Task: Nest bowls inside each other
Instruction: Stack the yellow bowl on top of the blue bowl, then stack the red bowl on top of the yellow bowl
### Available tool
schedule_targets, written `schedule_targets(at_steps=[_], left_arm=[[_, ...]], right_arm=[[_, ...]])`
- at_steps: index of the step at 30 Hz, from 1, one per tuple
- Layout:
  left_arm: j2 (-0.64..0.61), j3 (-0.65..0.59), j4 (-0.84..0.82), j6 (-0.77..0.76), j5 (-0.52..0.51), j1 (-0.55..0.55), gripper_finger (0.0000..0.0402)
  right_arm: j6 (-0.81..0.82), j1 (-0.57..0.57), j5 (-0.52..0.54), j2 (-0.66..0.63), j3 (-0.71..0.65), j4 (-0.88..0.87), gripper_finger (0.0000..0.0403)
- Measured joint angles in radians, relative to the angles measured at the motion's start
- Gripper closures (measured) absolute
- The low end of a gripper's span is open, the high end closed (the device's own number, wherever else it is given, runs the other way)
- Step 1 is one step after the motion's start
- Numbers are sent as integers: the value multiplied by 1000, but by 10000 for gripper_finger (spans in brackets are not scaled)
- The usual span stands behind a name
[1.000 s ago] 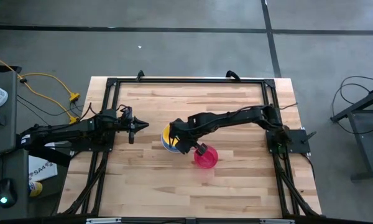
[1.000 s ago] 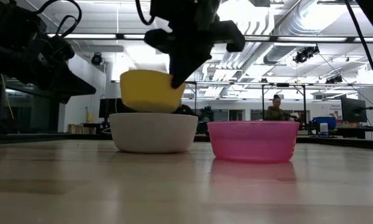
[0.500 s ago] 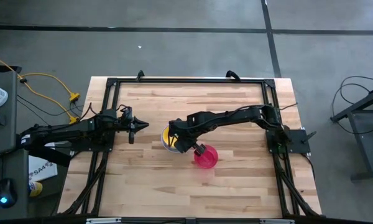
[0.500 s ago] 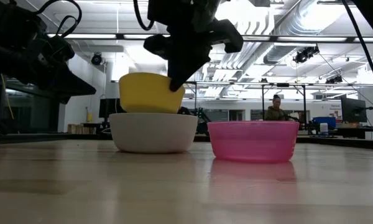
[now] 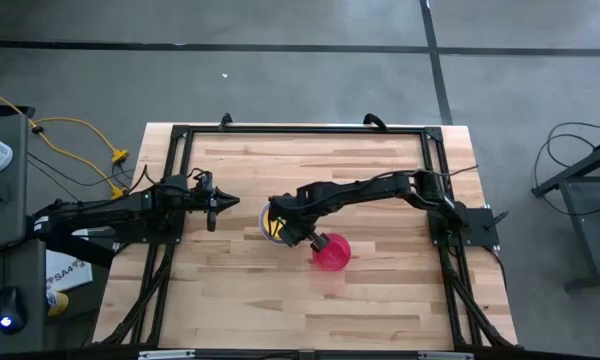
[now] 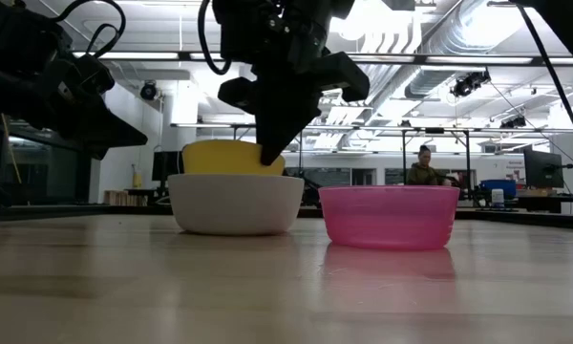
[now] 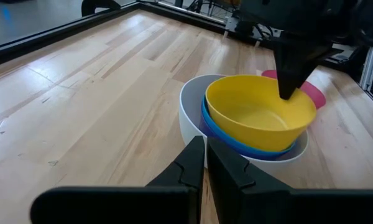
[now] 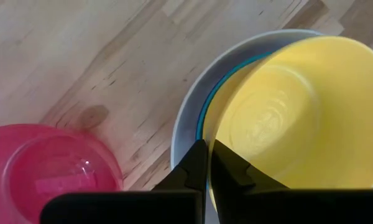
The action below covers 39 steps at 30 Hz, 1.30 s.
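Note:
A white bowl (image 6: 236, 203) stands on the table near its middle, with a blue bowl (image 7: 236, 143) nested inside it. A yellow bowl (image 7: 258, 115) sits low in that stack, its rim still above the white rim, and my right gripper (image 6: 267, 158) is shut on it from above. A red bowl (image 6: 390, 215) stands upright on the table just to the right of the stack. My left gripper (image 5: 230, 202) hovers shut to the left of the stack, touching nothing. My right gripper pinches the yellow bowl's rim (image 8: 206, 134) on the side toward the red bowl, one finger inside the wall and one outside. The fingers (image 7: 288, 87) come steeply from above. The bowl is slightly tilted, its lower part down inside the blue bowl.
Black frame rails (image 5: 300, 130) run along the table's far, left and right sides. Bare wood (image 5: 310, 310) lies toward the near edge. A person (image 6: 425, 167) sits far off in the room behind the table.
My right gripper has gone down with the yellow bowl and rolled a little. The bowl, first hanging clear above the white bowl, has sunk into the stack until only its upper band shows over the white rim.

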Motion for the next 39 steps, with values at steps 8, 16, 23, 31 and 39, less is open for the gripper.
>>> schedule_targets(at_steps=[8, 16, 23, 31, 39], left_arm=[[0, 0, 0, 0, 0, 0, 382], [0, 0, 0, 0, 0, 0, 382], [0, 0, 0, 0, 0, 0, 382], [0, 0, 0, 0, 0, 0, 382], [0, 0, 0, 0, 0, 0, 382]], right_arm=[[24, 0, 0, 0, 0, 2, 399], [29, 0, -1, 0, 0, 16, 366], [29, 0, 0, 0, 0, 30, 337], [41, 6, 0, 0, 0, 38, 329], [82, 23, -42, -1, 0, 42, 329]])
